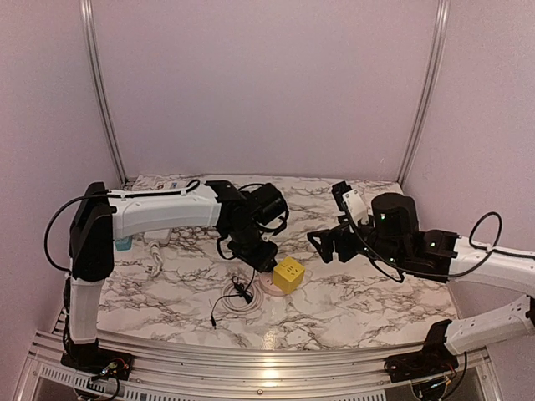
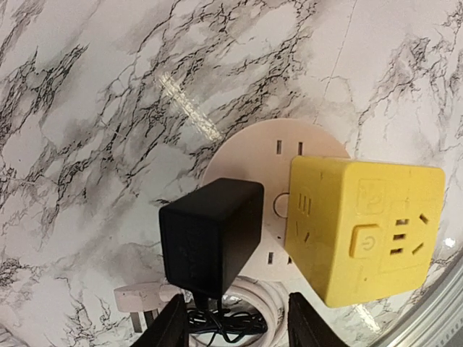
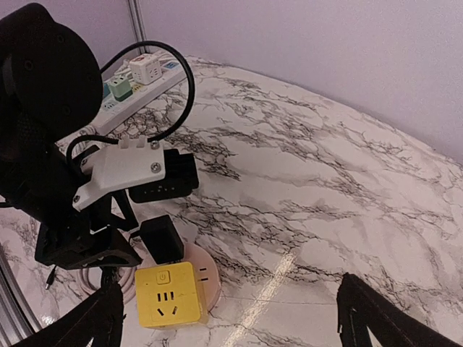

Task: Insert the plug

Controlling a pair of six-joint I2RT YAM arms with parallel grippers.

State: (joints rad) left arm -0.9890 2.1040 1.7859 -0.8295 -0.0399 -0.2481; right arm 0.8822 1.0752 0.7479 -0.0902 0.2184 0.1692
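We log the black adapter plug [image 2: 210, 238] standing upright on the round white socket base [image 2: 253, 148], near the middle of the marble table [image 2: 94, 108]. The plug body sits down on the base's top face. Its pins are hidden, so we cannot tell how deep they are seated. On the same base, just beside the plug, sits the yellow cube socket [image 2: 365, 224], its switch button turned toward the left wrist camera. A narrow strip of base shows between the 2.

The left gripper [image 2: 238, 302] hangs over the plug with its jaws parted. Its 2 fingers [image 2: 170, 329] flank the plug's cable end. We see no pad pressing on the black casing, though the left tip sits very close to a corner and contact there is possibly hidden. Under the gripper a coil of white cable [image 2: 253, 307] lies against the base's near edge, and a thin black lead [image 1: 241, 290] trails over the table.

The right gripper [image 3: 231, 285] is off to the right, well apart from the base. Its jaws are spread wide with nothing between them, and it points toward the plug. A white power strip [image 3: 137, 76] lies along the far left of the table.
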